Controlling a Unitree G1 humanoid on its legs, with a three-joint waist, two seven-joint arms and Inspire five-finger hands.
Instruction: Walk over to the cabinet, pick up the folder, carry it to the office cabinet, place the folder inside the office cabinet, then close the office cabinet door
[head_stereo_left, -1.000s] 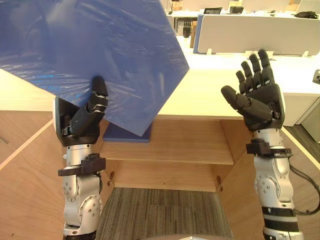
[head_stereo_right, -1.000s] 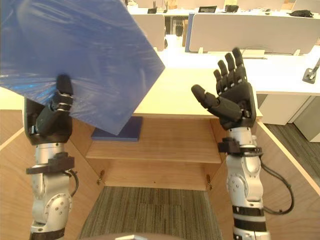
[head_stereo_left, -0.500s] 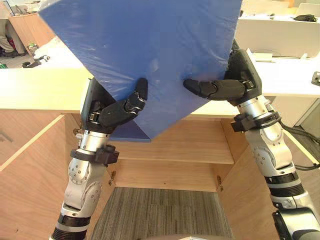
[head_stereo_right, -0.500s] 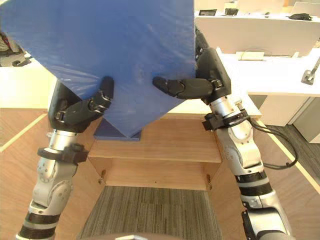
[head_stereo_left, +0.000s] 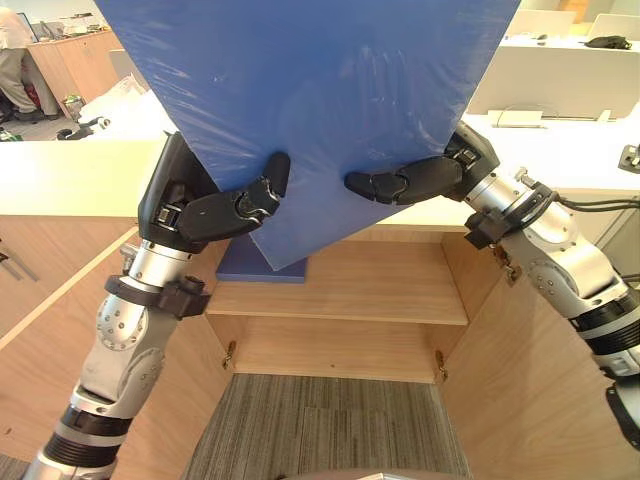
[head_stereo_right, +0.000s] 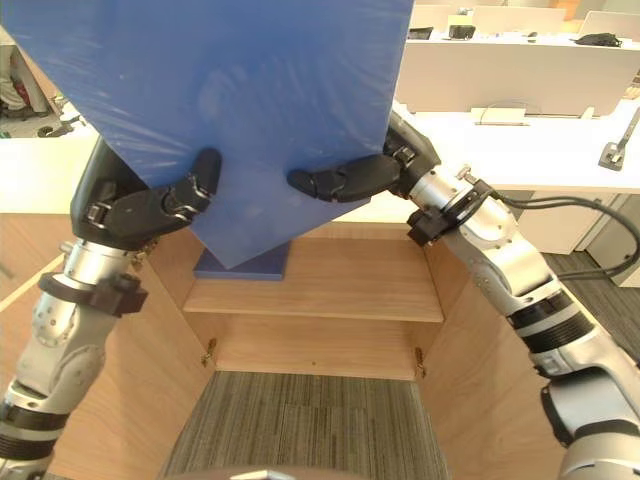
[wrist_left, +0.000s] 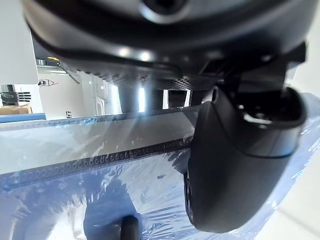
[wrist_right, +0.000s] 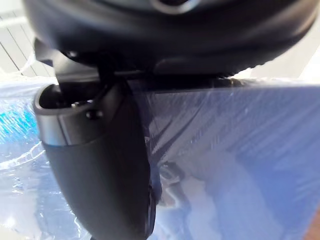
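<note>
While the folder (head_stereo_left: 320, 100) rises above them, left hand (head_stereo_left: 190, 208) and right hand (head_stereo_left: 410, 182) each pinch its lower edge, thumbs in front.

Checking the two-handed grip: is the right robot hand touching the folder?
Touching. In the left eye view the right robot hand pinches the folder, thumb on its front.

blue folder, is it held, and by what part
The left hand and right hand pinch the blue folder by the two edges above its lowest corner.
</note>
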